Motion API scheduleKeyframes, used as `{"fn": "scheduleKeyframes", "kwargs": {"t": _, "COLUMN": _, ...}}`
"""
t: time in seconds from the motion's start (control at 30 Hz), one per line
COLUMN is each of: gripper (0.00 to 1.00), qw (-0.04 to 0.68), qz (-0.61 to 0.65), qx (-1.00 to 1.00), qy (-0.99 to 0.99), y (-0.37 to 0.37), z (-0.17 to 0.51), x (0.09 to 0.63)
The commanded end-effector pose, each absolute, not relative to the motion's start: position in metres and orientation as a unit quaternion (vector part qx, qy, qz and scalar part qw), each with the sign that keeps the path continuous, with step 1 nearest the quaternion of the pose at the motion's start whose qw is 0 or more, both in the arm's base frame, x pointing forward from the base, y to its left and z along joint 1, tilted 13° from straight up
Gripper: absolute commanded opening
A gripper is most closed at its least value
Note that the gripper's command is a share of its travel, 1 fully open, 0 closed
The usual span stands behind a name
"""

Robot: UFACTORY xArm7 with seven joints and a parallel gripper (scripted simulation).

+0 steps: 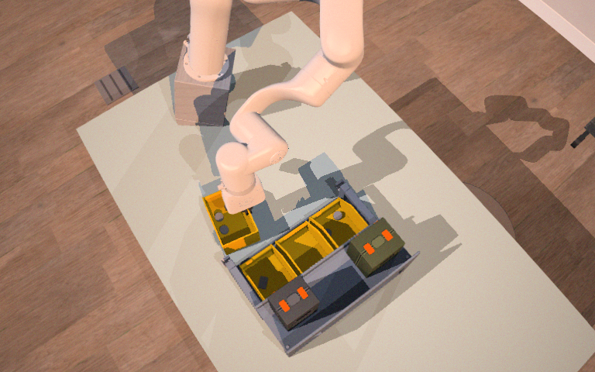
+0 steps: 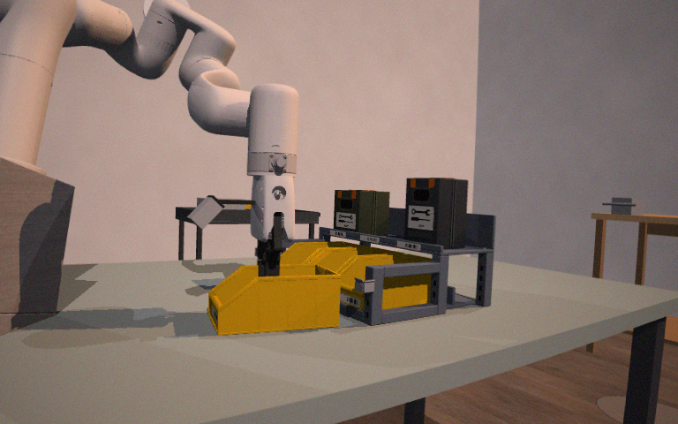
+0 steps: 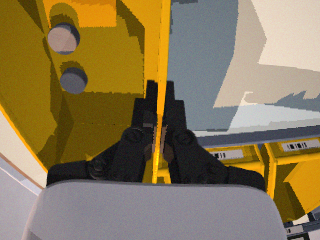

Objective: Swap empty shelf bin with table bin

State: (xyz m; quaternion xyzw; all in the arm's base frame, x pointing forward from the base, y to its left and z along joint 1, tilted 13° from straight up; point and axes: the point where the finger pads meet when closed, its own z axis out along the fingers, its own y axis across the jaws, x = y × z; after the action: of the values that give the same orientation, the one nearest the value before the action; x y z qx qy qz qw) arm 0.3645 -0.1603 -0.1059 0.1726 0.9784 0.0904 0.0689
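A yellow open bin (image 1: 231, 224) (image 3: 67, 56) stands on the table left of the shelf, with two round parts in it. It also shows in the side view (image 2: 274, 304). My gripper (image 3: 159, 96) points straight down and is shut on this bin's thin right side wall; in the side view the fingers (image 2: 269, 262) reach down over its top edge. On the grey shelf (image 1: 325, 280) stand three more yellow bins side by side. The middle bin (image 1: 304, 246) is empty. The left bin (image 1: 267, 273) holds a dark part, and the right bin (image 1: 338, 220) a round one.
An olive box (image 1: 376, 245) and a dark grey box (image 1: 293, 302) stand on the shelf's upper board, over the bins' rear ends. The arm's base block (image 1: 199, 94) stands at the table's far end. The held bin sits close to the shelf's left post.
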Motion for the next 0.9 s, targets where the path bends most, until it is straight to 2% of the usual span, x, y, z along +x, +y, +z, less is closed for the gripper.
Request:
{"fn": "scheduleKeyframes", "kwargs": {"t": 0.0, "gripper": 0.00, "qw": 0.070, "qz": 0.090, "qx": 0.173, "qy": 0.978, "y": -0.161, "z": -0.105, "x": 0.365}}
{"fn": "scheduleKeyframes", "kwargs": {"t": 0.87, "gripper": 0.00, "qw": 0.070, "qz": 0.090, "qx": 0.173, "qy": 0.978, "y": -0.165, "z": -0.080, "x": 0.361}}
